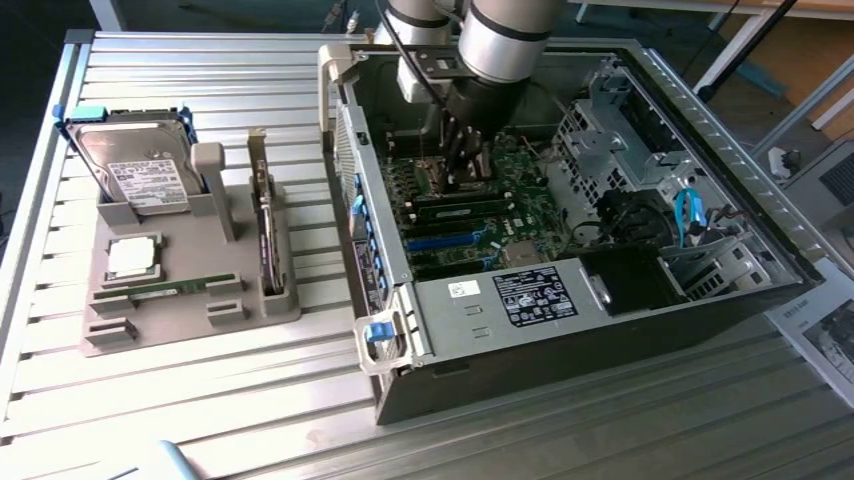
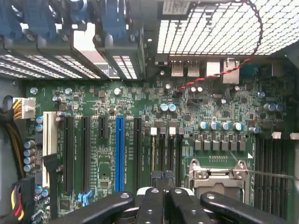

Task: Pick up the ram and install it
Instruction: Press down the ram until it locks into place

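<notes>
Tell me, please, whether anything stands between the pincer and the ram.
No. The pincer is inside the computer case, over the motherboard. The ram is there too, at the pincer's fingers, and nothing stands between them.

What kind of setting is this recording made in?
Probably a lab or workshop bench for computer assembly: an open desktop PC case lies on a slatted metal table, beside a grey parts holder with a hard drive, and the arm's gripper reaches inside.
</notes>
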Controlling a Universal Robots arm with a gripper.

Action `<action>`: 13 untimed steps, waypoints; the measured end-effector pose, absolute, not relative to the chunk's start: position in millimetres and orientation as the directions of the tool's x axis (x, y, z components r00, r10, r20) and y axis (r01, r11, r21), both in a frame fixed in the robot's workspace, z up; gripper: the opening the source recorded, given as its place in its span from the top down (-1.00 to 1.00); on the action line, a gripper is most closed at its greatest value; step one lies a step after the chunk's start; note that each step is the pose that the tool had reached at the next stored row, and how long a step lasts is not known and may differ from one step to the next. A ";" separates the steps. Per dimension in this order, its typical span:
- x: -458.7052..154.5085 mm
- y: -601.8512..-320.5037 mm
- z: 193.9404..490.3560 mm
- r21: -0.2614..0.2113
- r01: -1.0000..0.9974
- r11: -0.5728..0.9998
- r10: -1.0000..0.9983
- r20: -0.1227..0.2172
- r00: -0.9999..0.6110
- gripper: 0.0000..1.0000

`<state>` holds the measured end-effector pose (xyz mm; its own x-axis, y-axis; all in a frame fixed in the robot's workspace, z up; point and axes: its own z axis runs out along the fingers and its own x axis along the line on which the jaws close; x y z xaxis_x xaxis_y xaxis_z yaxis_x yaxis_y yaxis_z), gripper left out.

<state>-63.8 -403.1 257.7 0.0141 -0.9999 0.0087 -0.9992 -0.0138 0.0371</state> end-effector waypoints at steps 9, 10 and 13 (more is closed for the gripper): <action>-65.7 -408.9 249.6 0.037 -0.999 -0.014 -1.000 0.009 0.014 0.79; -65.7 -409.0 248.4 0.037 -0.999 -0.014 -1.000 0.009 0.014 0.79; -65.7 -409.4 244.1 0.037 -0.999 -0.014 -1.000 0.009 0.014 0.79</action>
<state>-65.7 -409.4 244.1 0.0141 -0.9999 0.0086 -0.9992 -0.0137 0.0372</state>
